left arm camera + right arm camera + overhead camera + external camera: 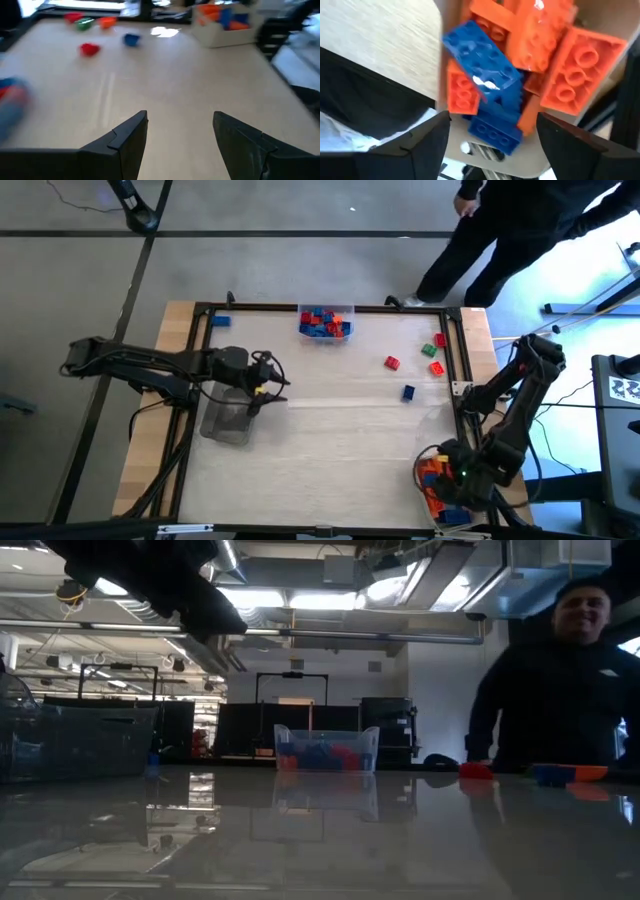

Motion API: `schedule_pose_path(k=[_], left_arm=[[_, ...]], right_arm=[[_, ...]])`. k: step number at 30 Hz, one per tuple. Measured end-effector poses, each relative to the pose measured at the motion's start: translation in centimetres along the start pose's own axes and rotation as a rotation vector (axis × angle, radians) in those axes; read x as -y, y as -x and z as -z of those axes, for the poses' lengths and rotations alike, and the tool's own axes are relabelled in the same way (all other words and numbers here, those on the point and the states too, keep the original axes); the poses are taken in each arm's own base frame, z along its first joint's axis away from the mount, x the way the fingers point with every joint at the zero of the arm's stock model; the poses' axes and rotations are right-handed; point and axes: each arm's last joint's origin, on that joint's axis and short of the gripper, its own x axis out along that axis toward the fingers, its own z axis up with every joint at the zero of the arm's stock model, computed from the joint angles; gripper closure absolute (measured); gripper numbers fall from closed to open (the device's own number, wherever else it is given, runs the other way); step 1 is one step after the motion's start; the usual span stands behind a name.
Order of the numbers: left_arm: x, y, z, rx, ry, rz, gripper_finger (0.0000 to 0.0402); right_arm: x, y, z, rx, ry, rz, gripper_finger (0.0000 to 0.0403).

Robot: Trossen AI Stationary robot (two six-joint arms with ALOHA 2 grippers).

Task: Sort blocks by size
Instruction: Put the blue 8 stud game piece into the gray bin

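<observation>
Pale surface (330,430) inside black frame, person (520,230) standing past far edge. Left arm reaching in from left side, left end effector (272,385) hovering above surface just beside clear empty tray (226,420), fingers spread, nothing between them. Right arm folded at near right corner, right end effector (492,132) directly over clear tray (440,485) packed with orange and blue blocks (520,75); fingers spread apart, blue block (482,62) lying tilted on top of pile just ahead of fingertips, not pinched. Exact count in that tray unclear, at least four orange and two blue visible in right wrist view. Third clear tray (326,323) at far edge centre, holding heap of mostly blue and red blocks, count unclear. Three trays total. Loose blocks on surface at far right, well apart from both end effectors: one red (392,362), one blue (408,392), one green (429,350), plus two more reddish-orange (437,367) close by the green. One more blue block (220,321) alone at far left corner.
</observation>
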Motion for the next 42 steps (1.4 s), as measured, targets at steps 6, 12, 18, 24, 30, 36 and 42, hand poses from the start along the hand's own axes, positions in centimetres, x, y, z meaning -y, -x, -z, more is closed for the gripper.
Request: schedule_pose_path(k=[6, 12, 18, 24, 30, 36, 42], left_arm=[[-1.7, 1.7, -1.7, -0.067, 0.115, -0.282, 0.0188], [-4.9, 3.7, -2.5, -0.206, 0.228, -0.675, 0.0188], [-9.3, 5.1, -0.2, -0.404, 0.399, -0.926, 0.0188], [-14.6, 5.8, 2.8, -0.564, 0.555, -1.095, 0.0190], [-18.8, 5.8, 4.4, -0.699, 0.682, -1.170, 0.0241], [-21.6, 4.8, 4.9, -0.825, 0.656, -1.169, 0.0323], [-23.0, 5.1, 6.5, -0.924, 0.683, -1.234, 0.0396]], right_arm=[[-0.8, 1.0, -2.0, 0.054, 0.094, -0.048, 0.0103], [-0.9, 2.9, -6.2, 0.383, 0.261, -0.062, 0.0104], [-2.0, 4.3, -9.9, 0.918, 0.415, -0.025, 0.0104], [-2.6, 5.3, -12.5, 1.297, 0.393, 0.080, 0.0104], [-2.7, 6.0, -14.6, 1.360, 0.315, 0.142, 0.0104], [-3.0, 6.2, -15.7, 1.352, 0.245, 0.118, 0.0104], [-3.2, 6.4, -15.6, 1.414, 0.225, 0.092, 0.0104]])
